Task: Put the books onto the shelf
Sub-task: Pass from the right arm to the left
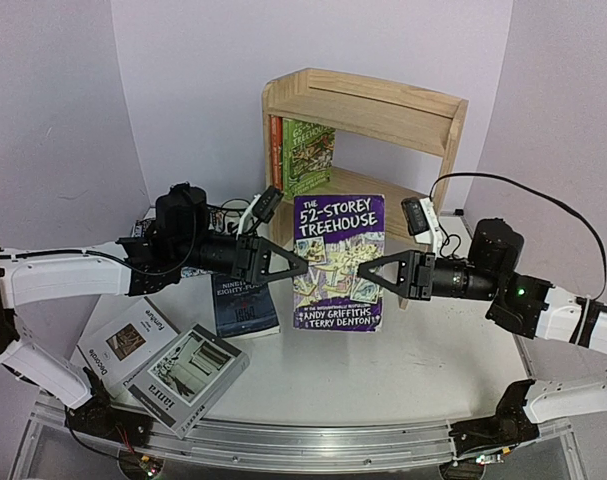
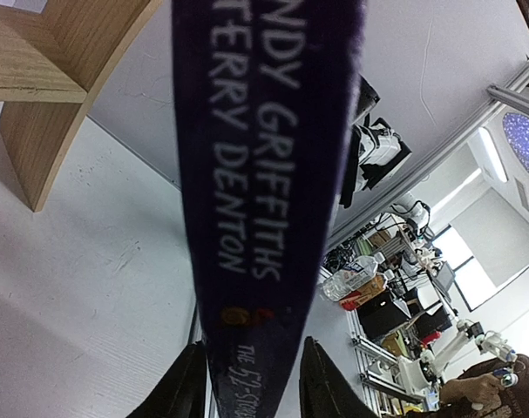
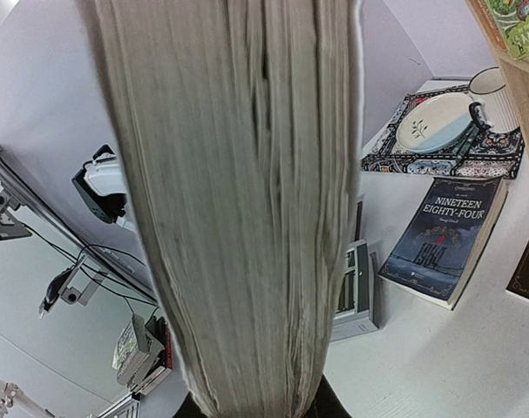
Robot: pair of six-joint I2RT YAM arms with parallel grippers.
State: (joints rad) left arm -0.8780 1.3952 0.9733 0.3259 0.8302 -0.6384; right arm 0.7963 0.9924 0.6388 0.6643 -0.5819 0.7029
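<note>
- White table, lilac walls.
- Treehouse book stands upright, long axis vertical, just before the shelf.
- Right gripper clamps its page edge.
- Left gripper straddles the spine; whether it grips cannot be told.
- The shelf lies straight behind both.

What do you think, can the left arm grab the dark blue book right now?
Probably not yet. The left gripper sits around the purple book's spine; the blue book lies flat close by, nothing on top.

The white table carries the shelf, a placemat and loose books.
</note>
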